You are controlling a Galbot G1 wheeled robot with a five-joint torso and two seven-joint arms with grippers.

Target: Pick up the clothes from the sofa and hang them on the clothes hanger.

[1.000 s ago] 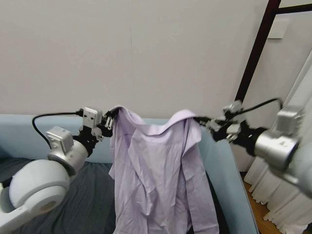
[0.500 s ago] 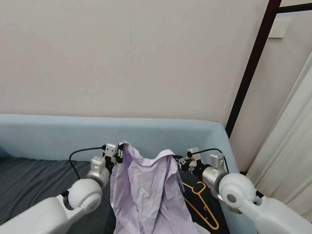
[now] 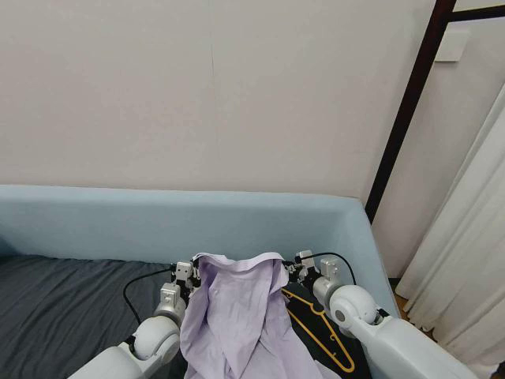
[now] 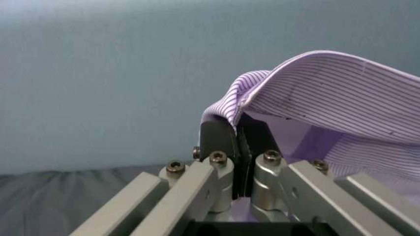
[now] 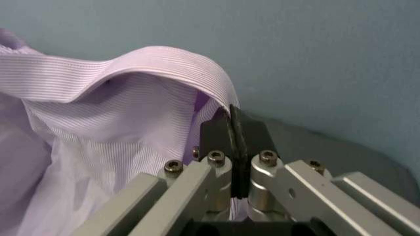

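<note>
both arms reach forward over the sofa (image 3: 95, 225), and the lilac striped shirt (image 3: 237, 320) hangs between them, its top edge stretched from one pincer to the other. the left gripper (image 3: 187, 273) is clamped on one shoulder edge of the shirt; the left wrist view shows its black pads (image 4: 220, 140) pressed together with a fold of cloth nipped at their tips. the right gripper (image 3: 291, 269) is closed in the same way on the opposite edge

against half a second ago, with the back of the sofa and the dark pole (image 3: 402, 118) standing just where they did, both grippers and the top edge of the shirt have sunk lower in front of the sofa, and the arms stretch farther out. a yellow hanger (image 3: 319, 322) lies on the dark seat (image 3: 63, 292) by the right end of the sofa, just beside the hanging cloth

i judge the shirt is picked up and held firm but not yet hung; the drop brings it closer to that hanger
</note>
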